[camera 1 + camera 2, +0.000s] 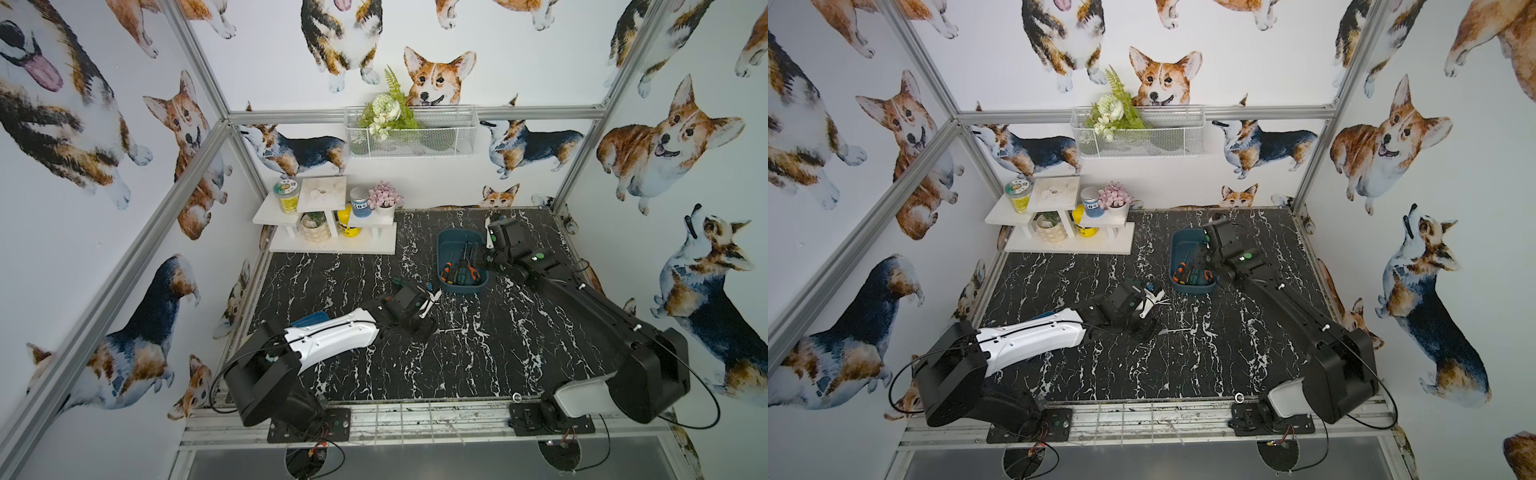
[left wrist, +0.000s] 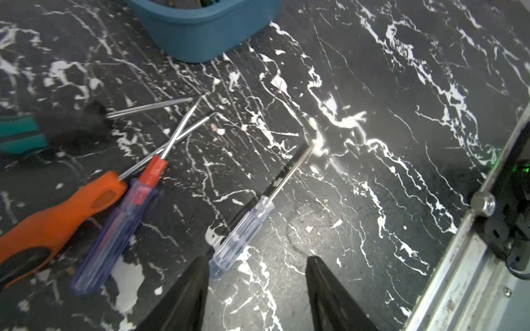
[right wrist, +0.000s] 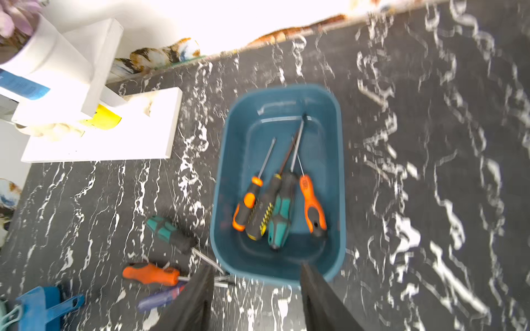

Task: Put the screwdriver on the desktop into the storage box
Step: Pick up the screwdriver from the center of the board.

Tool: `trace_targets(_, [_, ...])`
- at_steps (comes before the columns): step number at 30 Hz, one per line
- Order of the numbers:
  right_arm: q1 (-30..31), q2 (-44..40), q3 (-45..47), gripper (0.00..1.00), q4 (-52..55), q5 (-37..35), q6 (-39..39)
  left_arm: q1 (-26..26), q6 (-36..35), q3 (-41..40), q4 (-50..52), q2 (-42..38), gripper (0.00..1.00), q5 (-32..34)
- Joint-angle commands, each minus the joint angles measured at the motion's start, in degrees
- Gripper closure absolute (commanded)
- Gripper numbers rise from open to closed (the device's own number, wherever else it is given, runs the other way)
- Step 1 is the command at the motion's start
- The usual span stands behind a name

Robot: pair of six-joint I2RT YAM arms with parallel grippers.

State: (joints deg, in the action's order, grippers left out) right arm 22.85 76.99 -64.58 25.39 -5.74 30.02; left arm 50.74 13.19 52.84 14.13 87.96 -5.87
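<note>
Screwdriver with clear handle point(image 2: 241, 229) lies on the desktop point(image 1: 478, 353), black veined with white, near three loose screwdrivers point(image 2: 114, 226) and the storage box point(image 3: 222, 183), which holds four more. Left gripper point(image 2: 256, 259) hovers over it, jaws apart and empty; right gripper point(image 3: 256, 266) hangs above the box, jaws parted, empty. Corgi-print walls point(image 1: 83, 124) surround a white shelf point(image 1: 332, 243).
</note>
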Motion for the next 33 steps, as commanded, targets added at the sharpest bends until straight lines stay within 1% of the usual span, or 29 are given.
trace_targets(1, [-0.4, -6.2, 7.0, 0.47, -8.5, 2.4, 7.6, 0.7, -4.2, 2.7, 5.9, 3.6, 0.40, 0.1])
trace_targets(4, [-1.0, -12.0, 12.0, 0.47, -9.8, 1.5, 9.7, 0.7, -5.0, 4.1, 7.5, 6.3, 0.40, -0.5])
trace_targets(5, [-1.3, -12.5, 12.9, 0.47, -9.7, 1.3, 10.0, 0.8, -5.2, 4.5, 8.0, 6.6, 0.40, -0.5])
trace_targets(7, [-2.5, -15.9, 14.2, 0.47, -9.1, 1.6, 10.2, 0.9, -5.6, 5.9, 9.6, 9.2, 0.44, 0.5])
trace_targets(10, [-3.6, -18.2, 15.7, 0.48, -9.1, 2.3, 10.1, 0.9, -6.7, 9.0, 12.7, 12.3, 0.49, 2.2])
trace_targets(15, [-4.0, -21.2, 18.0, 0.48, -10.2, 2.4, 10.8, 1.1, -8.4, 12.1, 14.3, 15.4, 0.50, 3.2])
trace_targets(18, [-4.2, -21.5, 18.3, 0.48, -10.1, 2.5, 11.0, 1.6, -9.3, 13.5, 15.3, 17.2, 0.53, 4.9])
trace_targets(20, [-4.5, -21.8, 18.4, 0.48, -10.1, 2.4, 11.1, 1.8, -9.7, 14.5, 15.9, 18.6, 0.59, 6.2])
trace_targets(25, [-5.0, -22.0, 18.3, 0.48, -9.6, 1.7, 10.7, 2.4, -10.0, 16.7, 16.7, 21.1, 0.73, 6.1])
trace_targets(30, [-5.2, -22.2, 18.3, 0.49, -9.1, 1.0, 10.8, 2.6, -9.5, 17.2, 16.9, 21.9, 0.85, 5.7])
trace_targets(33, [-5.2, -22.4, 18.3, 0.49, -9.1, 0.5, 10.8, 2.6, -9.3, 17.3, 17.1, 21.8, 0.91, 5.5])
